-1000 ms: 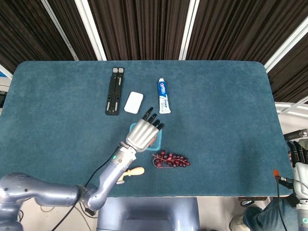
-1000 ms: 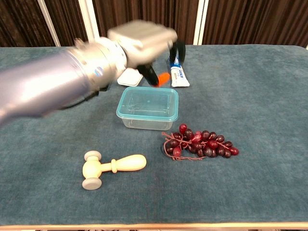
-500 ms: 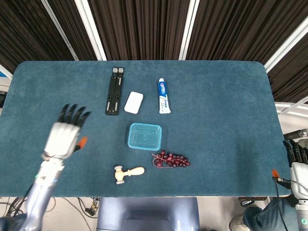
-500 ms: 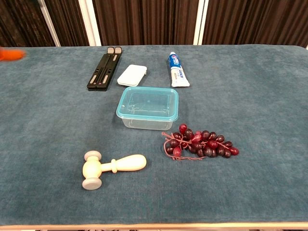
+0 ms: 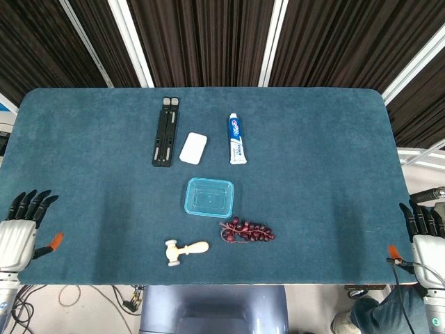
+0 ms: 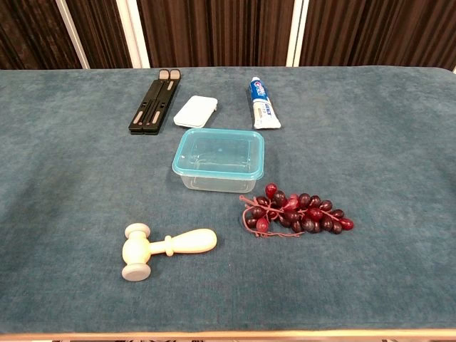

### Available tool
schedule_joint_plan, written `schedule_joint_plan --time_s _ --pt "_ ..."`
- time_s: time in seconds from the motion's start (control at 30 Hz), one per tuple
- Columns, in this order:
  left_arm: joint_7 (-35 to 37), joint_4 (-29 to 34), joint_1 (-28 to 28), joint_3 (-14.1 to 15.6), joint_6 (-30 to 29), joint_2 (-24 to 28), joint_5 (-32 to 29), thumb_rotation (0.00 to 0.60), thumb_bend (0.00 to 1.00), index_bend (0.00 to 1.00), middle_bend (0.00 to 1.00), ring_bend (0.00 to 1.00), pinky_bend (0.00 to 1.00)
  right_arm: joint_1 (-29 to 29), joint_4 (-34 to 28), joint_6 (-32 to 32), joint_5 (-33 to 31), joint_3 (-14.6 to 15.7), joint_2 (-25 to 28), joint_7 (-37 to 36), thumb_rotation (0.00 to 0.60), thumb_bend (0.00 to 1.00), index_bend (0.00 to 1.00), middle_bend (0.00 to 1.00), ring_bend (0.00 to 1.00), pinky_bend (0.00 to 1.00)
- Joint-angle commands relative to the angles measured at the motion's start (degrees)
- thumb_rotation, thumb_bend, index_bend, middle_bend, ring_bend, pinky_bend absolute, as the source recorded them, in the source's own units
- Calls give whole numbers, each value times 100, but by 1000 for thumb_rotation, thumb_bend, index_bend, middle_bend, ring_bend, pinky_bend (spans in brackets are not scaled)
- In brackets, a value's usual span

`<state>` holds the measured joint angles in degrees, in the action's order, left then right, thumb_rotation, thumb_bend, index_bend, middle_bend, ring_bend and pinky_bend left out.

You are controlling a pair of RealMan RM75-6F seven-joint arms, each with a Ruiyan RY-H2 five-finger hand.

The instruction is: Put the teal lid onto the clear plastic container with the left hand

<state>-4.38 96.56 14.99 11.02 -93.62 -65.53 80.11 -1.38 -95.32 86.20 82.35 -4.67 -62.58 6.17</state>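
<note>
The clear plastic container [image 5: 208,197] [image 6: 219,160] stands mid-table with the teal lid [image 6: 218,151] seated on its rim. My left hand [image 5: 21,232] hovers at the table's front left corner, far from the container, fingers straight and apart, holding nothing. At the front right, off the table edge, my right hand [image 5: 425,240] also holds nothing, its fingers extended. Neither hand appears in the chest view.
A bunch of dark red grapes [image 5: 247,230] [image 6: 298,211] lies just right and in front of the container. A small wooden mallet [image 5: 185,252] [image 6: 162,248] lies front left. Behind are a white case [image 5: 193,148], a toothpaste tube [image 5: 237,138] and a black folded stand [image 5: 166,131].
My left hand has pulled away from over the container, sweeping left and back to the table's front left corner. The lidded container stays in place. The right hand barely moved.
</note>
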Motion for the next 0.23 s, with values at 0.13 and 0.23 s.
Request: schedule_joint_plan --time_s 0.13,0.23 --pt "195 -62 -186 -188 56 38 65 600 266 144 78 2 0 11 37 40 45 14 -35 -59 600 346 0 0 0 0" --pt "173 -30 -193 -283 247 87 -75 600 266 144 78 2 0 12 56 59 49 4 -45 -63 600 347 0 0 0 0"
